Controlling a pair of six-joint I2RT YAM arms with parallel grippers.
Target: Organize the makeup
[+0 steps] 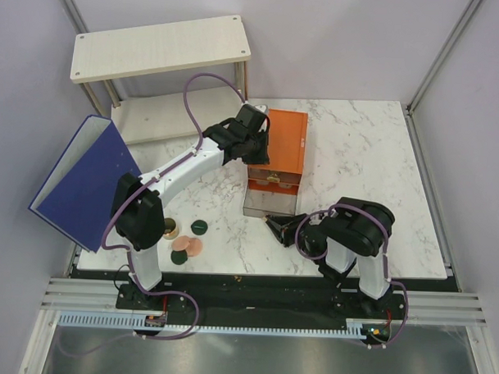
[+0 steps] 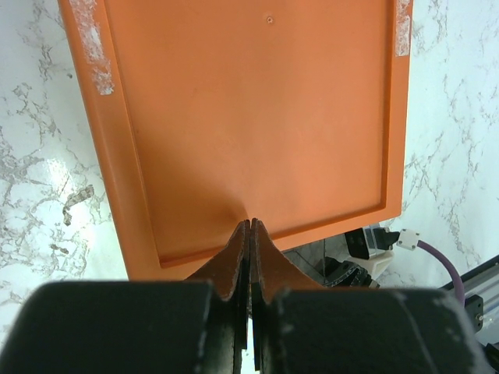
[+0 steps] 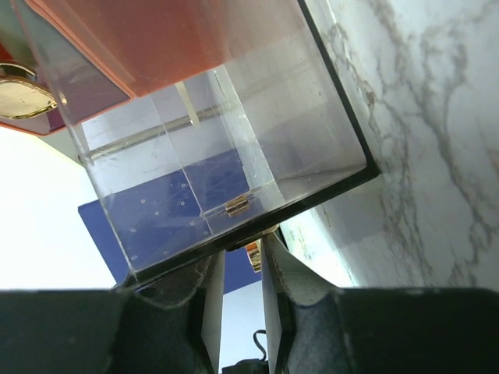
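The makeup lies on the marble near my left arm's base: a gold-rimmed jar [image 1: 171, 229], a dark green compact [image 1: 199, 227], a peach disc [image 1: 194, 247] and another dark green compact [image 1: 179, 257]. The tubes are out of view. My left gripper [image 1: 252, 146] is shut and empty, its tips [image 2: 251, 224] resting on the lid of the orange drawer box [image 2: 249, 117]. My right gripper [image 1: 274, 225] is at the front of the pulled-out clear drawer [image 1: 269, 202]. Its fingers [image 3: 242, 253] stand narrowly apart with the drawer's gold knob [image 3: 256, 257] between them.
The orange drawer box [image 1: 279, 147] stands mid-table, its clear drawer [image 3: 226, 156] open toward me. A big blue binder [image 1: 86, 181] leans at the left edge. A white wooden shelf [image 1: 160, 48] stands at the back left. A second gold knob [image 3: 15, 89] shows on the box front.
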